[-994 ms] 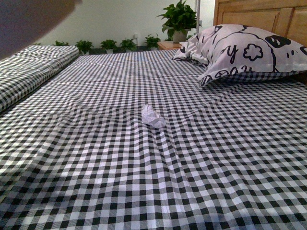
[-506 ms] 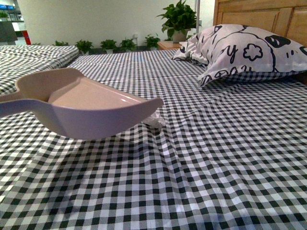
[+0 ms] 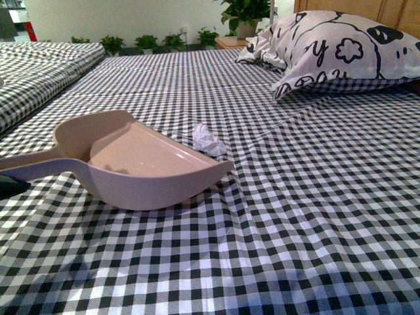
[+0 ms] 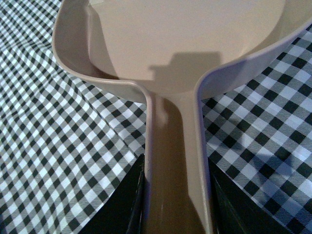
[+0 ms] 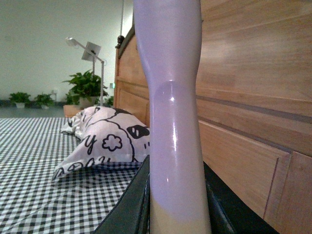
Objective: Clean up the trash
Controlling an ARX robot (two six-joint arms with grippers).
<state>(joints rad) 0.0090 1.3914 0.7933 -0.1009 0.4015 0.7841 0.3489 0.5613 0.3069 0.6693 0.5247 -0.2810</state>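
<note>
The trash (image 3: 209,140), a small crumpled white wad, lies on the black-and-white checked bedsheet (image 3: 315,216) just beyond the far corner of the pink dustpan (image 3: 141,164). The dustpan rests low on the sheet, mouth facing right, and holds nothing. My left gripper (image 4: 176,204) is shut on the dustpan handle (image 4: 175,161); in the front view only a dark tip of the left gripper (image 3: 10,185) shows at the left edge. My right gripper (image 5: 176,204) is shut on the pale lilac brush handle (image 5: 170,97), held upright near the headboard. The brush head is out of view.
A black-and-white patterned pillow (image 3: 341,49) lies at the back right against the wooden headboard (image 5: 243,97). A folded checked quilt lies along the left side of the bed. Potted plants (image 3: 157,42) line the far wall, with a bedside stand (image 3: 230,42) beside them.
The dustpan came in from the left, then dropped lower onto the sheet, uncovering the wad. The front view has tilted down a little.
</note>
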